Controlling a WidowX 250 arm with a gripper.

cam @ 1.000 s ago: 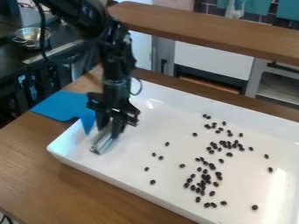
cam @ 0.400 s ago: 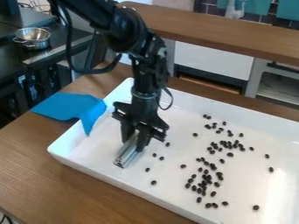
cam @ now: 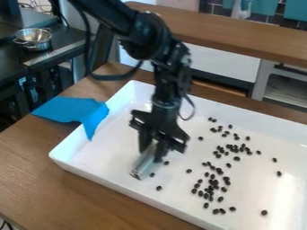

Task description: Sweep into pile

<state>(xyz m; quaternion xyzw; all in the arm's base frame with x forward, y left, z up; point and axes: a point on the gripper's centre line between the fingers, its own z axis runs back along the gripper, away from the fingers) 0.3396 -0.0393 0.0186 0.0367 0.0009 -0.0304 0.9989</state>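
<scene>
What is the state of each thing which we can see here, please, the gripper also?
Gripper: closed on the metal bar.
Metal bar: held at a slant, low over the tray.
Beans: scattered, with denser clusters, not in one pile.
Tray: lying flat, beans in it.
Blue cloth: partly draped over the tray's edge.
Metal bowl: upright.

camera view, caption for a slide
Tool holding a metallic piece beside scattered dark beans in a white tray

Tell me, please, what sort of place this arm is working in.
Probably a lab or workshop mocked up as a kitchen: a wooden counter, a steel colander on a dark worktop, and cabinets behind.
</scene>
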